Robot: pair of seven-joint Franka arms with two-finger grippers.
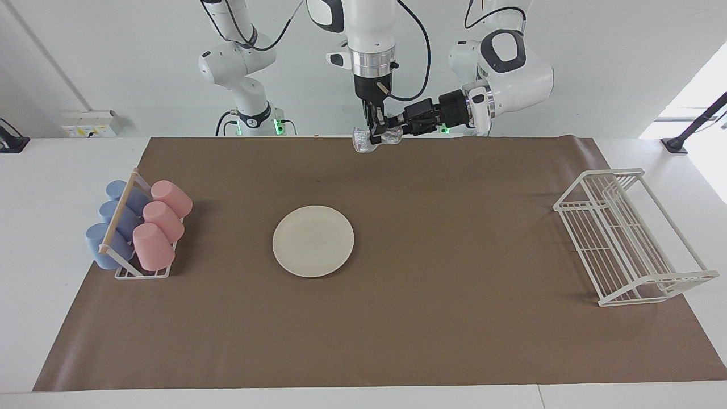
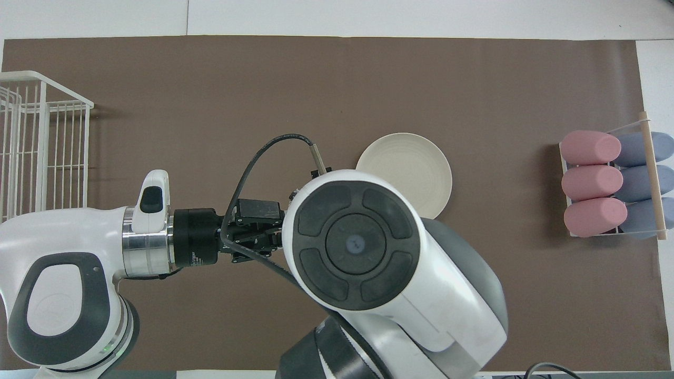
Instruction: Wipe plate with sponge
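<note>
The plate (image 1: 313, 241) lies flat on the brown mat (image 1: 397, 341) that covers the worktop (image 1: 34, 187), about midway across it and somewhat toward the right arm's end, with nothing on it. The sponge (image 1: 363, 141) is up in the air, above the edge of the mat closest to the robots, pinched in the right pincer (image 1: 375, 138), which points straight down with its fingers pressed onto the lump. The left pincer (image 1: 392, 125) reaches in level from the side and its tips are at the sponge's side; whether they are spread or have closed on the sponge cannot be told, since the right arm's wrist covers them in the overhead view. A rack of pink and blue cups (image 1: 136, 227) stands at the right arm's end of the mat, and a white wire rack (image 1: 625, 238) at the left arm's end.
</note>
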